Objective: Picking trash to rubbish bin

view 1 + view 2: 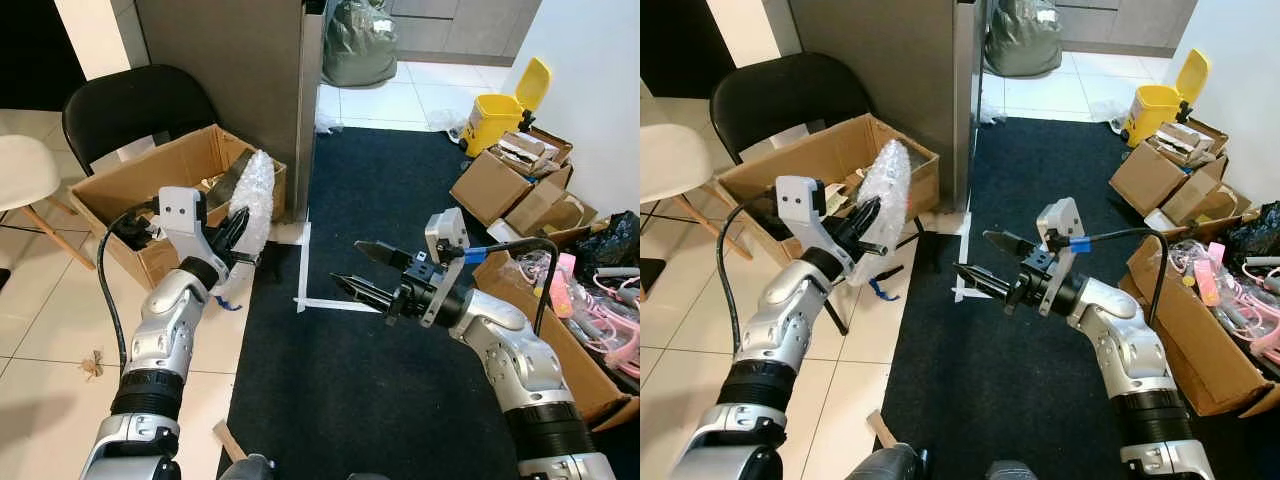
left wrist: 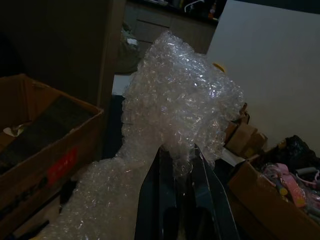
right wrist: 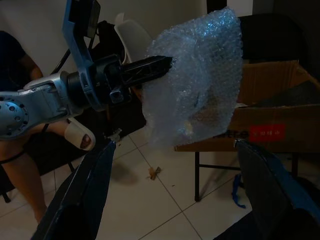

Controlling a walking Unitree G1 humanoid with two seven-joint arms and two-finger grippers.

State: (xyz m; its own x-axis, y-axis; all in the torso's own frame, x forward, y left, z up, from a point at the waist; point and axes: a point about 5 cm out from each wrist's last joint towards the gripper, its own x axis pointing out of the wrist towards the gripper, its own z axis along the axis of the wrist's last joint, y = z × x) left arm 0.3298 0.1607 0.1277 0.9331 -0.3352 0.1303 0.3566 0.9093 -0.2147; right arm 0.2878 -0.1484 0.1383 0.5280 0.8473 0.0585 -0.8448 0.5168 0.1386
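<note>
We grip the bubble wrap (image 1: 252,205) in the left pincer (image 1: 237,232); right pincer (image 1: 362,270) gapes empty; the loose sheet may slip en route to the yellow bin (image 1: 508,110)

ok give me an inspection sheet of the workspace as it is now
surface: pale tiled floor on the robot's left, dark carpet ahead with white tape marks.
job's things: bubble wrap held up; yellow bin far ahead to the right.
clutter: open cardboard box behind the wrap, more boxes on the right, green bag, scraps on the tiles.
grippers: left tool shut on the bubble wrap; right tool open, holding nothing.
cables: black cable at the left wrist, another at the right.
surroundings: black chair, white chair.
</note>
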